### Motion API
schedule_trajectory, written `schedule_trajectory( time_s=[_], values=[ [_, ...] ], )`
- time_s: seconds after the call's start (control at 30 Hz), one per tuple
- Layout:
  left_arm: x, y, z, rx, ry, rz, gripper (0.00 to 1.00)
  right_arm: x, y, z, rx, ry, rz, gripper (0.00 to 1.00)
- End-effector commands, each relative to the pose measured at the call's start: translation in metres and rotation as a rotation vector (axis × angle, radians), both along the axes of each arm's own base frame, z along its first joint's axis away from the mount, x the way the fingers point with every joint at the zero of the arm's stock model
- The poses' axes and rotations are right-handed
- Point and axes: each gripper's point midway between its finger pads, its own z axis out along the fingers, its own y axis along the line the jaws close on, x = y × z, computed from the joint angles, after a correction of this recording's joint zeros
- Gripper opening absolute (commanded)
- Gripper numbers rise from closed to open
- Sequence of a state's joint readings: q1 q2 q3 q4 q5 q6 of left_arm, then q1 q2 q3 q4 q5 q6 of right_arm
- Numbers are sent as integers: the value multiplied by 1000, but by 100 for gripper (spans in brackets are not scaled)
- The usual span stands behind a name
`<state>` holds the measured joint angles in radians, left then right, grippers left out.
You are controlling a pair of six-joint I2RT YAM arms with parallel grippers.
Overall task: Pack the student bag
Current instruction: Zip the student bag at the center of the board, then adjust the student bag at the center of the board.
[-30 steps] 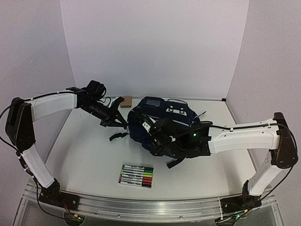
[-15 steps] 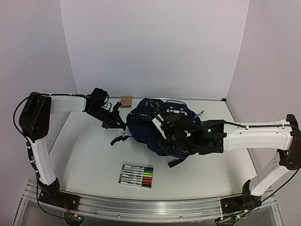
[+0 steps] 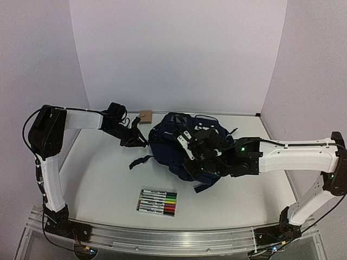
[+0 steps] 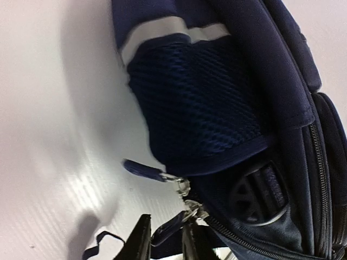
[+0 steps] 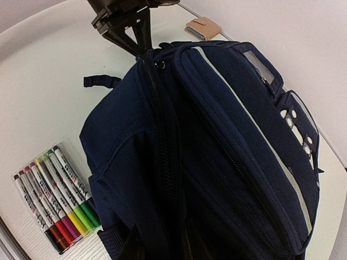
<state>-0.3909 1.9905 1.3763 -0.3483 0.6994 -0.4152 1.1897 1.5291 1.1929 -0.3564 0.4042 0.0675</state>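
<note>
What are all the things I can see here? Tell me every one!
student bag: one, navy blue with thin white piping, middle of the table, zipped.
pack of markers: one pack, many colours, on the table in front of the bag.
small pouch: one, tan, by the back wall, left of the bag.
table: one, white, under everything.
arms: two, white and black, left arm and right arm reaching in from the sides.
left gripper: one, black, at the bag's left end by a zipper pull.
right gripper: one, black, at the middle of the bag's front edge.
</note>
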Motion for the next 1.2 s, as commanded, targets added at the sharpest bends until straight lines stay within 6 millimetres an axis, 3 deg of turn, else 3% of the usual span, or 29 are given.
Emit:
schedule_trajectory(
  time_s=[0.0, 0.03, 0.1, 0.2, 0.3, 0.47, 0.67, 0.77, 0.97, 1.17],
  values=[
    [44, 62, 21, 127, -148, 230, 42, 3, 3, 61, 181, -65, -66, 54],
    [41, 64, 25, 130, -152, 239, 49, 5, 1, 65, 191, -76, -88, 70],
    [30, 71, 30, 136, -151, 263, 59, 10, -3, 70, 204, -93, -130, 85],
    [16, 77, 47, 106, -156, 314, 68, 18, -9, 74, 228, -98, -180, 97],
    [-1, 66, 62, -9, -137, 319, 73, 31, -20, 69, 261, -68, -238, 98],
    [-34, 27, 63, -94, -75, 259, 77, 81, -71, 37, 309, 36, -422, 97],
    [-67, 2, 40, -93, 21, 252, 73, 119, -116, -15, 451, 264, -506, 79],
    [-82, 6, 29, -104, 74, 288, 67, 126, -122, -31, 533, 343, -496, 77],
    [-104, -4, 13, -135, 143, 288, 66, 134, -120, -63, 546, 426, -499, 70],
    [-102, -25, 9, -188, 158, 250, 61, 132, -116, -85, 532, 474, -509, 54]
  ],
)
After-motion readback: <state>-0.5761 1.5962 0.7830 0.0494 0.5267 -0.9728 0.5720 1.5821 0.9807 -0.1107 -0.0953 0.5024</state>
